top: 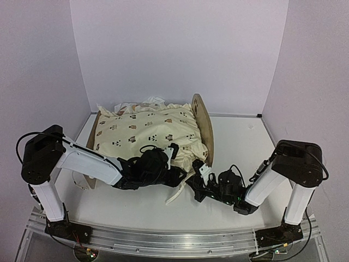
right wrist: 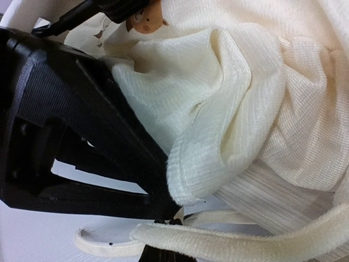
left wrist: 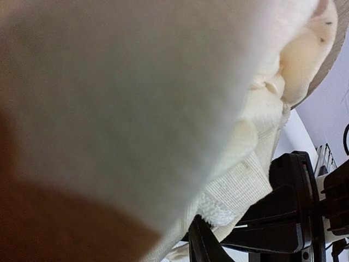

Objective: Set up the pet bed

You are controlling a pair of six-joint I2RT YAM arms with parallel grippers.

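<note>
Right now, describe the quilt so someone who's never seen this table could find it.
On the white table, find the pet bed, a plywood frame with rounded ends. The quilt is the puffy cream cover heaped between those ends. Unlike the bare wood, it is soft fabric dotted with small brown animal prints.

The pet bed (top: 203, 126) stands on the table (top: 245, 142), toward twelve o'clock from the table's middle, with its end boards at nine and three o'clock. The quilt (top: 147, 131) lies on the bed between those boards, and its near edge spills over the six o'clock side. The left gripper (top: 170, 159) sits against that edge, possibly under a fold, since cloth fills its own view. The right gripper (top: 199, 170) is just beside it at the quilt's five o'clock, touching the hem. A strip (top: 175, 195) trails onto the table between the two grippers.
</note>
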